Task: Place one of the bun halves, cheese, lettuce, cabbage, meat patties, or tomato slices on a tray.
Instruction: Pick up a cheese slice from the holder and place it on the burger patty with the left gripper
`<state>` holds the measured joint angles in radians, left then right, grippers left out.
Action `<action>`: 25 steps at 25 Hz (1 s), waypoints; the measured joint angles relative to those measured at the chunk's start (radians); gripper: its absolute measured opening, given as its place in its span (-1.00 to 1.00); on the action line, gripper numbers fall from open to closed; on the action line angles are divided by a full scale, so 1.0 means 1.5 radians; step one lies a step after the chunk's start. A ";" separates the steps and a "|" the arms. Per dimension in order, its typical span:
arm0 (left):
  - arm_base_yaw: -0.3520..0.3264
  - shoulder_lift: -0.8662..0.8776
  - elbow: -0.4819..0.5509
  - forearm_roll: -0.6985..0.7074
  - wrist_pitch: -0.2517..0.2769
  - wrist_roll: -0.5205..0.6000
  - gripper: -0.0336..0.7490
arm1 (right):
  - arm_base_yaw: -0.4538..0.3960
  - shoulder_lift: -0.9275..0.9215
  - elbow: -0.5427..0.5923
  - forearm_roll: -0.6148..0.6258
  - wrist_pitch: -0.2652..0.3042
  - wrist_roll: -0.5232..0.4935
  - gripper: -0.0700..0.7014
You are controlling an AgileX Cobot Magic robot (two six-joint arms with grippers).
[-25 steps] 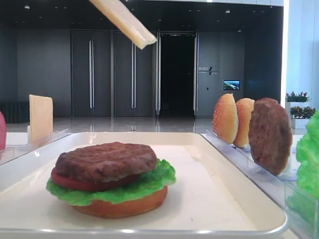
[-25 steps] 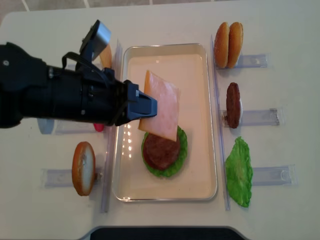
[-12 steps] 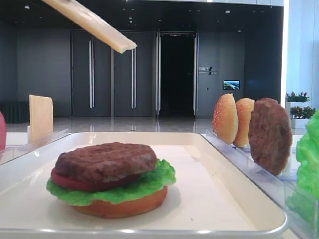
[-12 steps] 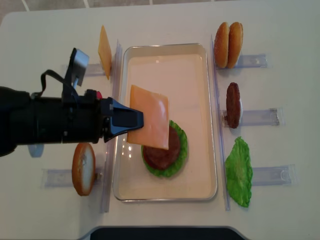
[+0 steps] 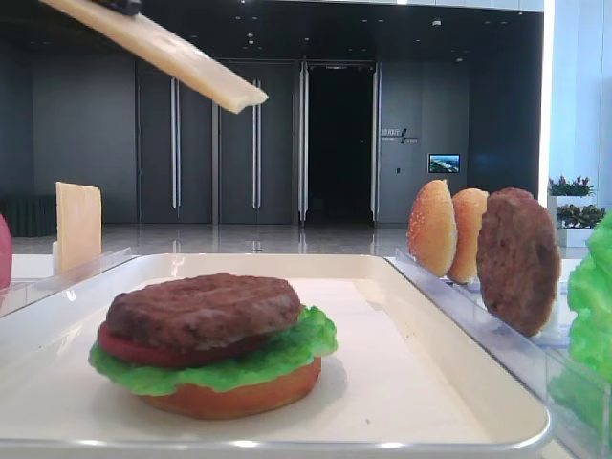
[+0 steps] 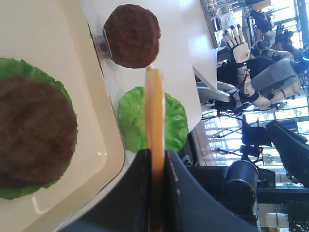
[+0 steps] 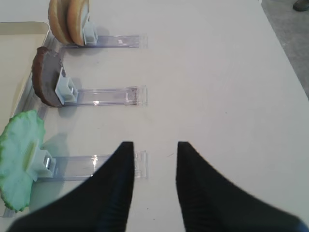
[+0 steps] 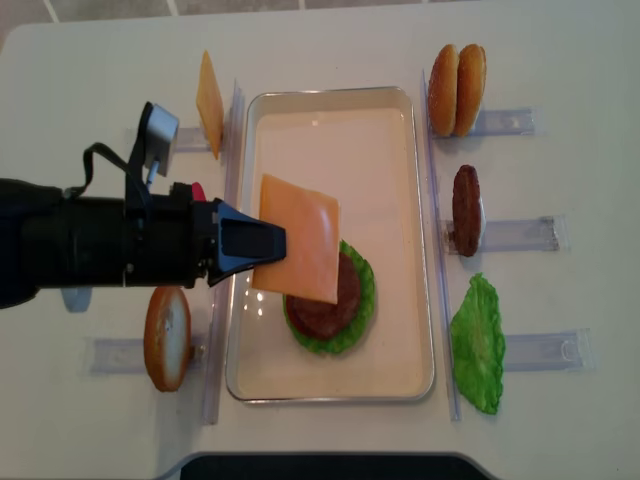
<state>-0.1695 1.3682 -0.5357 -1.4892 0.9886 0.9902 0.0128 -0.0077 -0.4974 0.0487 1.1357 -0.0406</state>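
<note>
While claw (image 8: 262,243) grips cheese (image 8: 298,251), writing illegible

Tilted cheese (image 5: 163,50) high above stacked patty (image 5: 203,309)

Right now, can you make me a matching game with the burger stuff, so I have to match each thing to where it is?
Things:
1. cheese
2. tray
3. spare patty
4. lettuce leaf

Places:
A. standing on edge in a clear holder, right of the tray
B. pinched in the left claw, up in the air
C. standing on the table's right side, nearest the front edge
D. flat in the middle of the table, holding the half-built burger

Pairs: 1-B, 2-D, 3-A, 4-C
</note>
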 joint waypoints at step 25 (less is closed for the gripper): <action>-0.054 0.140 0.000 -0.061 -0.030 0.133 -0.83 | 0.000 0.000 0.000 0.000 0.000 0.000 -0.19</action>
<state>-0.2500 1.5779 -0.5357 -1.5808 0.9430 1.1899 0.0128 -0.0077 -0.4974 0.0487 1.1357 -0.0406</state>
